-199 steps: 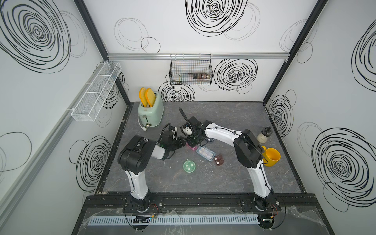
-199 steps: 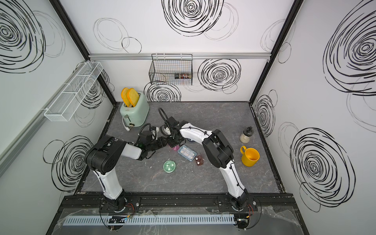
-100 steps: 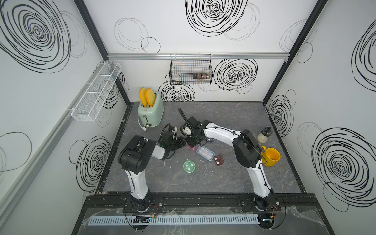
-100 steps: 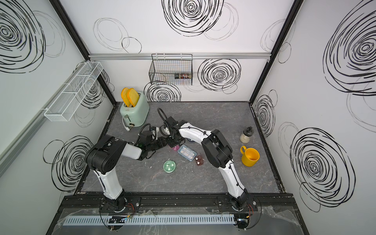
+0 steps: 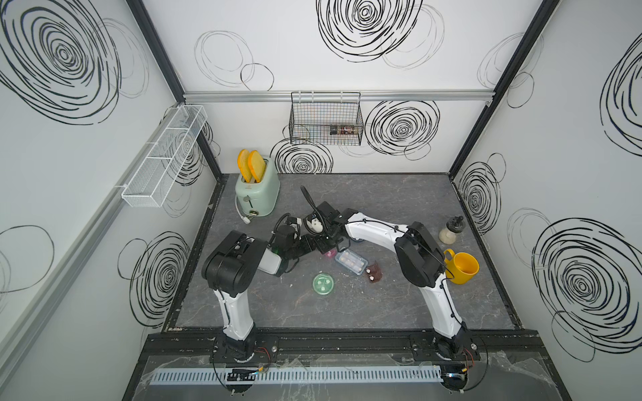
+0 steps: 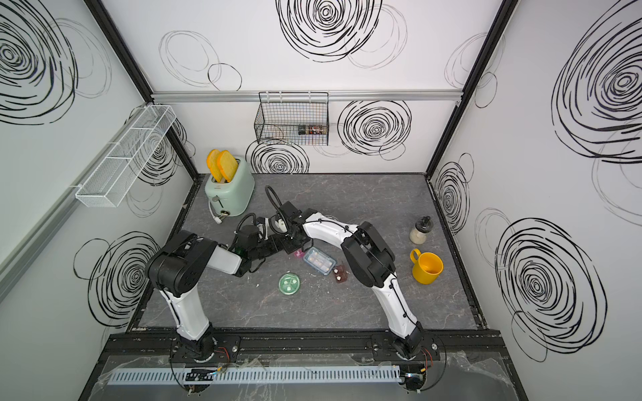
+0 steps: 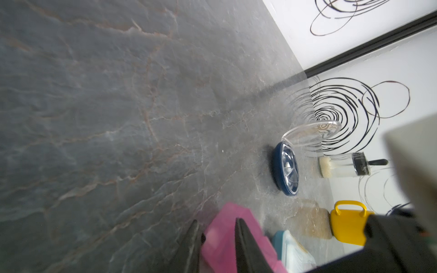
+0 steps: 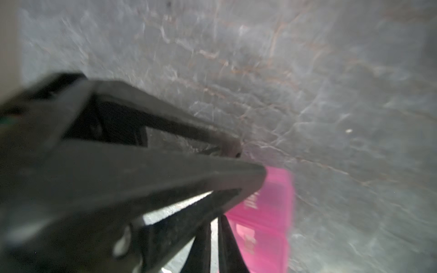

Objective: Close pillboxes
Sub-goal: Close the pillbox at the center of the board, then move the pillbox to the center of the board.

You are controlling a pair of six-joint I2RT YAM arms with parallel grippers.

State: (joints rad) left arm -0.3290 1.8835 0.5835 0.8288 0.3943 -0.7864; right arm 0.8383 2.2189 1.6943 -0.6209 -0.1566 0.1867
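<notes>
Both my arms meet over the pink pillbox (image 8: pixel 267 212). It lies near the middle of the grey table (image 5: pixel 382 305), just beside the blue pillbox (image 5: pixel 351 262).

My right gripper (image 8: pixel 215 227) is closed, its fingers nearly together right at the pink box's edge, with nothing held that I can see. My left gripper (image 7: pixel 216 221) has its jaws narrow, with pink showing between them. I cannot tell whether they pinch the box or only sit over it.

White lettering is printed on the pink box, but it is too blurred to read.

The green round pillbox (image 5: pixel 323 283) and the small brown pillbox (image 5: pixel 373 274) lie nearer the front. The dark round pillbox (image 7: pixel 287 170) sits with its clear lid (image 7: pixel 312 134) swung up.

The label on the jar (image 5: pixel 342 130) in the wire basket (image 5: pixel 305 121) is too small to read.
</notes>
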